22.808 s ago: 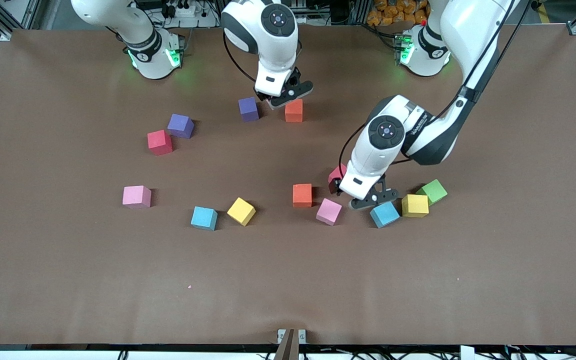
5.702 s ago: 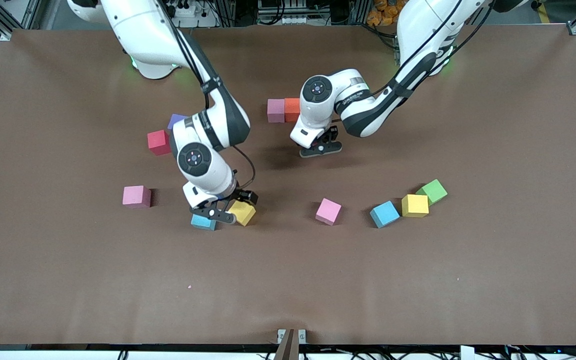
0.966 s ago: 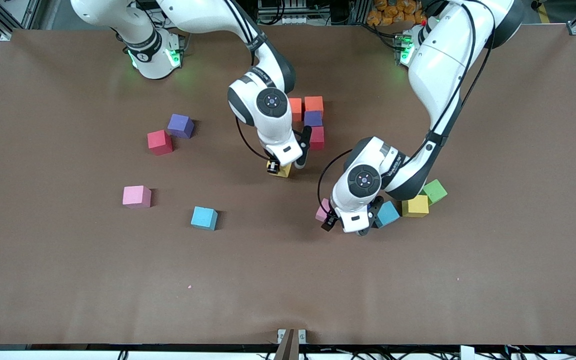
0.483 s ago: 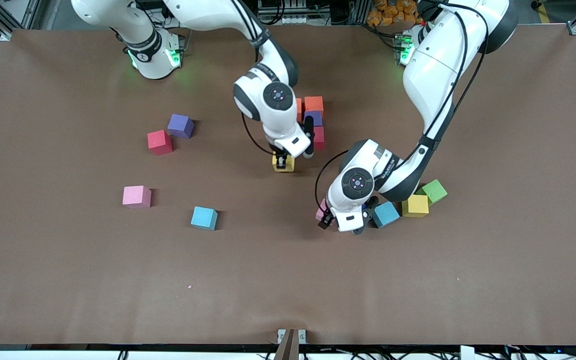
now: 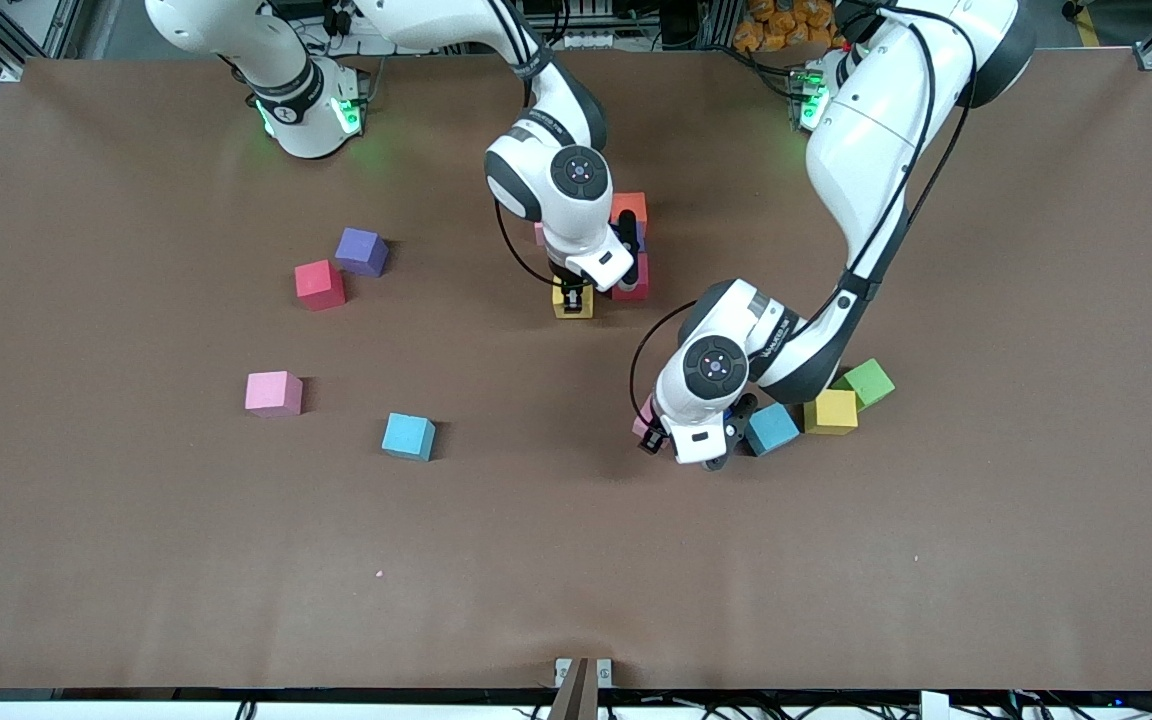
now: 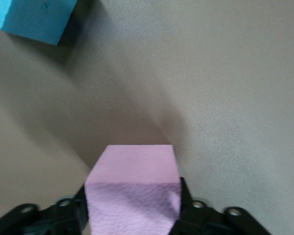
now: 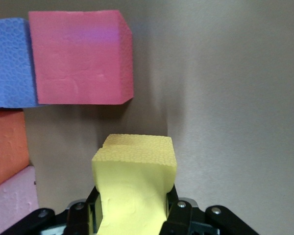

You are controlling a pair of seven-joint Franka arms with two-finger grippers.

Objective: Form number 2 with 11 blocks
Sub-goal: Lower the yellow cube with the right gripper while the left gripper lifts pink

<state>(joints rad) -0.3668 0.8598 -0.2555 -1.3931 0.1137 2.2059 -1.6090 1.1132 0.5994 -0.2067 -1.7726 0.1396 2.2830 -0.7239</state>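
Observation:
My right gripper (image 5: 573, 298) is shut on a yellow block (image 7: 134, 156), held low beside a crimson block (image 7: 81, 58). That crimson block (image 5: 634, 284) ends a short run with a purple-blue block (image 7: 10, 63) and an orange block (image 5: 628, 207). Another orange block (image 7: 5, 147) and a pink block (image 7: 12, 200) lie alongside, mostly hidden by the right arm in the front view. My left gripper (image 5: 678, 440) is down at the table, its fingers closing on both sides of a pink block (image 6: 134, 161). A light blue block (image 5: 771, 428) sits right beside it.
A yellow block (image 5: 830, 411) and a green cube (image 5: 868, 383) lie next to that light blue block. Toward the right arm's end lie a crimson block (image 5: 320, 284), a purple one (image 5: 361, 251), a pink one (image 5: 273, 393) and a light blue one (image 5: 408, 436).
The right gripper carried the yellow block toward the crimson block of the laid run. The left gripper's fingers went from wide open to closing around the pink block.

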